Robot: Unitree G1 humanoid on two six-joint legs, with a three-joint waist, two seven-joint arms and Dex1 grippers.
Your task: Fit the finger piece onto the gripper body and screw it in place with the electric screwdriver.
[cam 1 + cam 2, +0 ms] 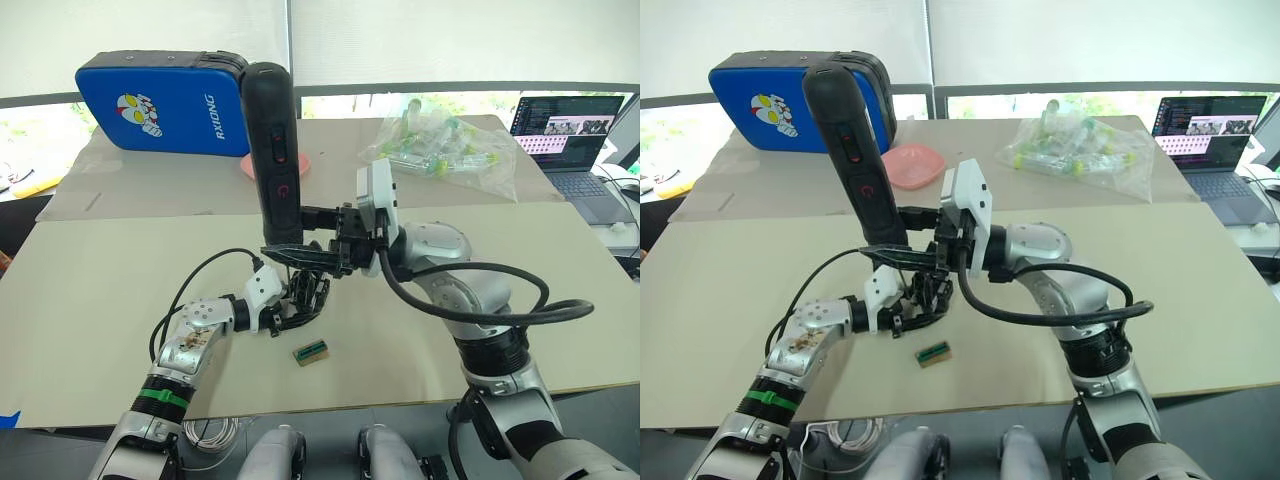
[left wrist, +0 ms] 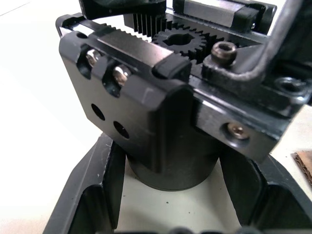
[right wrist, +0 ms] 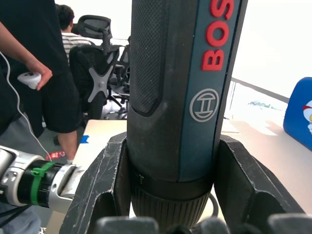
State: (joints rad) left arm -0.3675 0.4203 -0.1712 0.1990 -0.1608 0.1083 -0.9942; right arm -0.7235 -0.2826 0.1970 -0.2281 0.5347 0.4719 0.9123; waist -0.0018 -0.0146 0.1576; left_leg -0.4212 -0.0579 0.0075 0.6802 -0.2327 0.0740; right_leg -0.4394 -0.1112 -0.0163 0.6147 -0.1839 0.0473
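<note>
Head views: my right claw (image 1: 300, 232) pinches the screwdriver (image 1: 275, 150) near its lower end, tool upright, bit pointing down toward the body (image 1: 305, 295). My left claw (image 1: 290, 300) clamps that body on the surface (image 1: 100, 300). A tan-and-green block (image 1: 312, 351) lies at 6 o'clock of it.

Left wrist view: fingers (image 2: 92, 195) flank the body's round base; rack, gear and screw heads are visible.

Right wrist view: fingers (image 3: 105, 185) grip the screwdriver barrel.

Judgement: driving stage; I cannot tell whether the finger piece is fastened.
</note>
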